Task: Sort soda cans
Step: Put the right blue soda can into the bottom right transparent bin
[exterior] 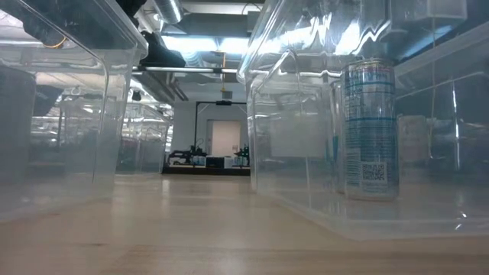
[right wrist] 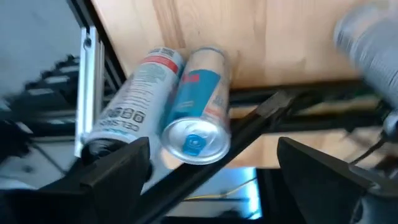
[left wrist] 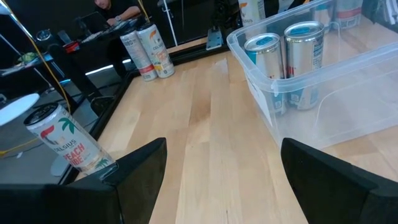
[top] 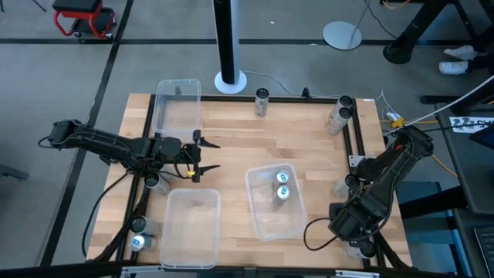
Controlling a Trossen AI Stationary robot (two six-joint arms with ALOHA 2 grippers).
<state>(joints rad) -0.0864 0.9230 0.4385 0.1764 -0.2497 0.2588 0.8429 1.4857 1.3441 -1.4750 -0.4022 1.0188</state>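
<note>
Two soda cans (top: pixel 282 185) sorted so far, upright in the clear bin (top: pixel 266 220)

Left gripper (top: pixel 207 157) and right gripper (top: pixel 356 245) are both kept spread and empty, probably readied for cans parked along the table edges.

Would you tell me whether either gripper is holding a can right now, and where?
Neither: the left gripper and right gripper are both open and empty.

arms: matte black, jointed | cabling: black, looped | jaws: flat dark plates
</note>
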